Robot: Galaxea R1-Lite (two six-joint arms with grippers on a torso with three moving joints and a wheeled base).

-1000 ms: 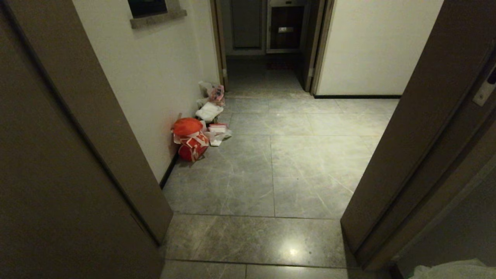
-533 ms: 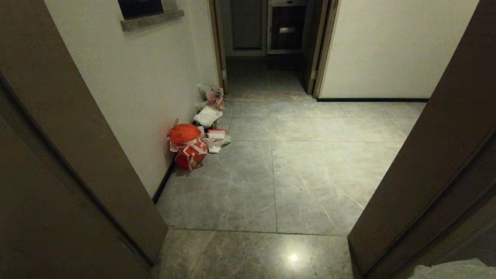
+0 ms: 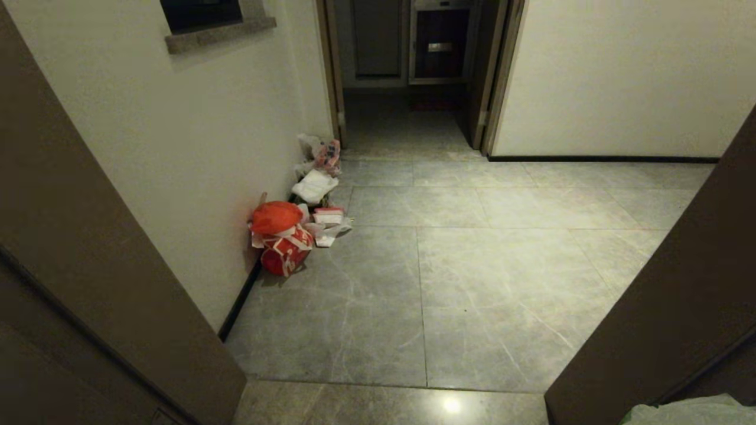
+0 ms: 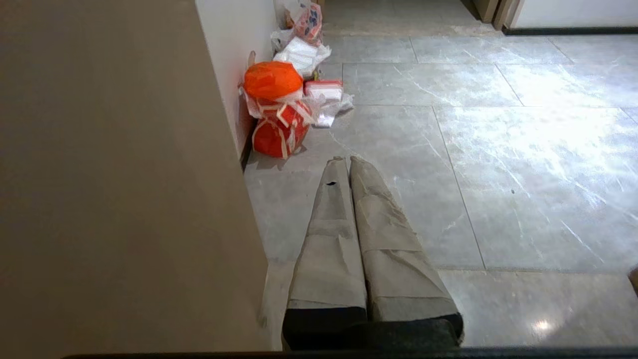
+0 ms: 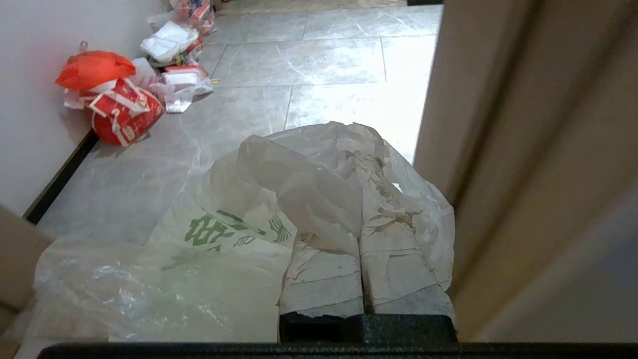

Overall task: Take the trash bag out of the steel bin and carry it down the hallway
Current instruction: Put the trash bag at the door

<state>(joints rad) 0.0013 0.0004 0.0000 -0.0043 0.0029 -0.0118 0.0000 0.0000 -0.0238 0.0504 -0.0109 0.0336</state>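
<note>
Hallway [image 3: 472, 265]: grey marbled floor tiles, off-white walls, dark door frames near left and right, stone-silled window far left; orange-red bag [image 3: 277, 236] and loose litter against the left wall. Steel bin: not in view. Right tool [image 5: 361, 249]: paper-wrapped fingers pressed together on a fold of the trash bag [image 5: 239, 234], which hangs low at near right, close by the right door frame. Left tool [image 4: 349, 164]: fingers together, empty, pointing diagonally down and forward over the floor. Handling, as judged: keep the pinch firm, steer centrally through the doorway so the bag clears the frame.
</note>
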